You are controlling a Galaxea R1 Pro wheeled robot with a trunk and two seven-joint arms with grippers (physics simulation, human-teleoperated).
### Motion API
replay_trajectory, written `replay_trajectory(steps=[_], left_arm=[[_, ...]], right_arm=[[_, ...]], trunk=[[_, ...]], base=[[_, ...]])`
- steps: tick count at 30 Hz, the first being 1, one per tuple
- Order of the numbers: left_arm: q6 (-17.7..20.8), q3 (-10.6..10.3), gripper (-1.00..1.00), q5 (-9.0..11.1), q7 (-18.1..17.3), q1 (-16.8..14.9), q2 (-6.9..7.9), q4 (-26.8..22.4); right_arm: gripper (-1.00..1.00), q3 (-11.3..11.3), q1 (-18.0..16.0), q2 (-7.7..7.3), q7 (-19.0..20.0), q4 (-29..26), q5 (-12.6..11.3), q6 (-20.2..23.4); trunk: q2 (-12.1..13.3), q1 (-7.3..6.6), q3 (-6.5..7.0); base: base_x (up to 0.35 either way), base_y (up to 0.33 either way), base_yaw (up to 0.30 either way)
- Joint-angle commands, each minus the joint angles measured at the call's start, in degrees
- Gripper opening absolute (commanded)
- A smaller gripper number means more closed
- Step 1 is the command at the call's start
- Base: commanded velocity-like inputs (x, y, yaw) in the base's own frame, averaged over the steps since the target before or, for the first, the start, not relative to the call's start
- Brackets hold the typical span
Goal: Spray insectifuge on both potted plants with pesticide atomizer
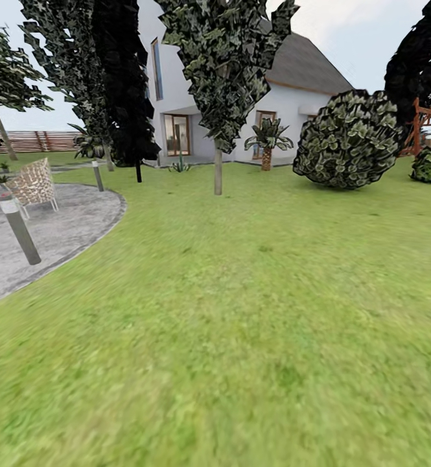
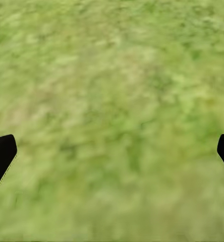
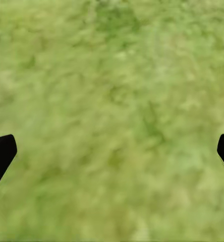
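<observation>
Residential garden behind white house (image 1: 241, 97) with grey roof and framed windows. Green lawn (image 1: 254, 311) spreads wide; round grey paved patio (image 1: 59, 224) at left holds wicker chair (image 1: 34, 185) and bollard light (image 1: 19, 228). Trees (image 1: 225, 71), rounded shrub (image 1: 351, 139), small palm (image 1: 267, 139), slatted wooden fence (image 1: 37, 140).

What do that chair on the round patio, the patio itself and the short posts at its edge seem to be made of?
The chair looks like woven wicker or rattan: pale tan with an open lattice pattern, on thin light legs. The patio looks like matte grey gravel or rough concrete, with a speckled surface and darker rim. The nearest post seems grey metal or painted plastic with a paler cap; the render leaves that open.
</observation>
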Motion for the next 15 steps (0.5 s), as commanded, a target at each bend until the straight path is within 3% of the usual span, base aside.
replay_trajectory(steps=[1,15], left_arm=[[-0.1,0.3,1.00,0.4,-0.6,0.0,-0.02,0.1],[-0.1,0.3,1.00,0.4,-0.6,-0.1,-0.02,0.1]], right_arm=[[1.00,-0.1,0.0,0.01,0.0,0.0,0.0,-0.2],[1.00,-0.1,0.0,0.01,0.0,0.0,0.0,-0.2]], trunk=[[0.0,0.03,-0.05],[0.0,0.03,-0.05]], base=[[0.339,0.000,0.168],[0.339,0.000,0.259]])
